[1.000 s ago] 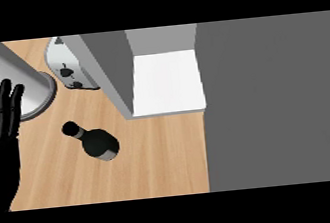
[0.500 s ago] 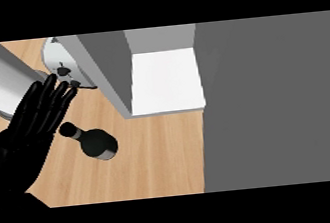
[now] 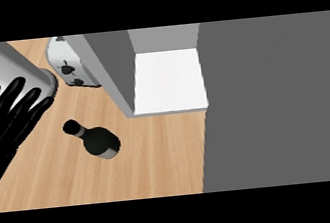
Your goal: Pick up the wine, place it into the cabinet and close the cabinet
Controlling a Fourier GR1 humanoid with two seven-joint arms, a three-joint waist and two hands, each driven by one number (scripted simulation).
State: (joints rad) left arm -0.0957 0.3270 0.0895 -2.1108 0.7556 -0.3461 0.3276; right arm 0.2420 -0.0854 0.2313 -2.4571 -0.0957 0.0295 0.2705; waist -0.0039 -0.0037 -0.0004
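Observation:
The wine bottle [image 3: 94, 139] is black with a pale band at its base and stands upright on the wooden counter [image 3: 143, 161]. My left hand [image 3: 7, 120] shows at the left edge with its fingers straight and spread, open and holding nothing. It is left of the bottle's neck and does not touch it. The cabinet [image 3: 169, 80] stands open behind the bottle, with a white floor inside. Its grey door [image 3: 111, 71] is swung out on the right side. My right hand shows nowhere.
A silver toaster [image 3: 71, 67] stands at the back, left of the cabinet. A pale grey rounded object [image 3: 8, 68] fills the top-left corner above my hand. A dark grey surface [image 3: 278, 102] covers everything right of the counter's edge.
The left hand swung right towards the bottle, then drew back a little to the left. The bottle has not moved; the cabinet door has shifted a little.

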